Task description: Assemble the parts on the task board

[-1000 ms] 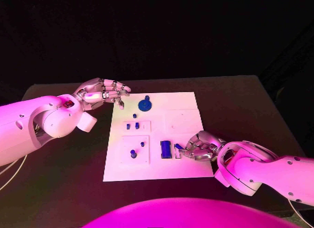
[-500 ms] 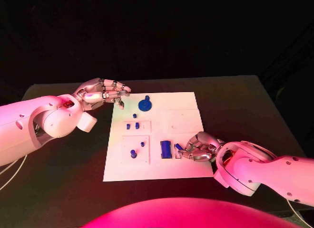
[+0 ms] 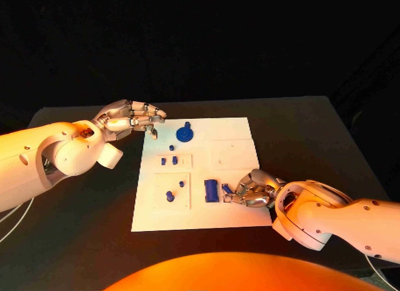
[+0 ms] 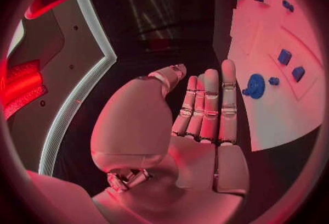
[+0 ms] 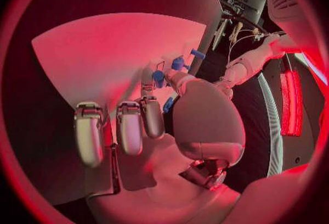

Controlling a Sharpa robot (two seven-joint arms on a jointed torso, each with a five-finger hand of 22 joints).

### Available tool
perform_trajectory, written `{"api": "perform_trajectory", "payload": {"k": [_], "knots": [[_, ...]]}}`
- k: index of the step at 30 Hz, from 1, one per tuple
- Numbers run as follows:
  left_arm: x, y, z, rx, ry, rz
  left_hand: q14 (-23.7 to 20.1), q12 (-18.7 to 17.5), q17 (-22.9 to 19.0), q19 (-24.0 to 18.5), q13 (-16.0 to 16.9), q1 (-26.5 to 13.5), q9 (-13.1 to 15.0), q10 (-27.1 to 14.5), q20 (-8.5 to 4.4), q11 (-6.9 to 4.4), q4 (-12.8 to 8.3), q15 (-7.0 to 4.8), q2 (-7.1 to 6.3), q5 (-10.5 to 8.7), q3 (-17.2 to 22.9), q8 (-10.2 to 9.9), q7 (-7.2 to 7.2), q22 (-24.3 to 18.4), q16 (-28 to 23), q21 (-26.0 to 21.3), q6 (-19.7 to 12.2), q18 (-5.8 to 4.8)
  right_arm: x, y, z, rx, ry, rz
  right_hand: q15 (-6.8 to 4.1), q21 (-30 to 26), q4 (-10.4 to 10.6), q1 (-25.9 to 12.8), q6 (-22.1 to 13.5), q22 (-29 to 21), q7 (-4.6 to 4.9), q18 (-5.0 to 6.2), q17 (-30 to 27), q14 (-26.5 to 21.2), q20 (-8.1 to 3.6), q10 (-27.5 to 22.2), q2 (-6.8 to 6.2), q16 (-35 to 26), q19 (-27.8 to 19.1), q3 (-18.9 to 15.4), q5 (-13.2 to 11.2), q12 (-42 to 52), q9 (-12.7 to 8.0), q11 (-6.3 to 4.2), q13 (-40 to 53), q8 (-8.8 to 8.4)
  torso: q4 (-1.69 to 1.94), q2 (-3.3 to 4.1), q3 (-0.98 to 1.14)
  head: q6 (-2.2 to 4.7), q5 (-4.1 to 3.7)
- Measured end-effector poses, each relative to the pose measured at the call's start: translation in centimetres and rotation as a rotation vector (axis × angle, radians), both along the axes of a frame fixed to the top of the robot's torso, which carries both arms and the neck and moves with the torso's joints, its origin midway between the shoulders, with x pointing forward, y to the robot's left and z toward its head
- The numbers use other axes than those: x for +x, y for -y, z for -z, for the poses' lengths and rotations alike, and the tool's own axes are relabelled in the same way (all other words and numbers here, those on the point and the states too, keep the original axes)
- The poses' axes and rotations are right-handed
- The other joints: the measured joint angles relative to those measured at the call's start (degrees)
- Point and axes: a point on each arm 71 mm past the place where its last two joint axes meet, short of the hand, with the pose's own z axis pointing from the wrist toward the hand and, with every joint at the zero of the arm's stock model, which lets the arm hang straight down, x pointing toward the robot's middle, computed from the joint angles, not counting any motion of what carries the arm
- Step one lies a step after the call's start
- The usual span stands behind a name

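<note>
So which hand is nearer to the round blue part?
Left. The left hand hovers beside the round blue part; the right hand is at the board's near end.

The head camera looks steeply down on the bench from its near edge. Each wrist camera sits close behind its own palm. All three share the task board.
</note>
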Motion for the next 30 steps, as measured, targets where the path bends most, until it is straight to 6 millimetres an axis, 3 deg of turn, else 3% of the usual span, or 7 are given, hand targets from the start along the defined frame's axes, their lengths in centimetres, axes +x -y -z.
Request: {"api": "perform_trajectory", "payload": {"k": [30], "knots": [[-0.02, -0.16, 0.01, 0.003, -0.002, -0.003, 0.0, 0.0, -0.1, 0.0, -0.1, 0.0, 0.0, 0.0, 0.00, 0.00, 0.0, 0.00, 0.00, 0.00, 0.3, 0.0, 0.21, 0.1, 0.0, 0.0, 0.2, 0.00, -0.14, -0.31, -0.19, 0.021, 0.010, -0.019, 0.00, 0.0, 0.9, -0.3, 0.2, 0.0, 0.20, 0.00, 0.0, 0.0, 0.00, 0.0, -0.35, 0.0, 0.0, -1.6, -0.8, 0.0, -0.3, 0.00, 0.0, 0.00, 0.02, -0.02, 0.02, -0.05, -0.09]]}}
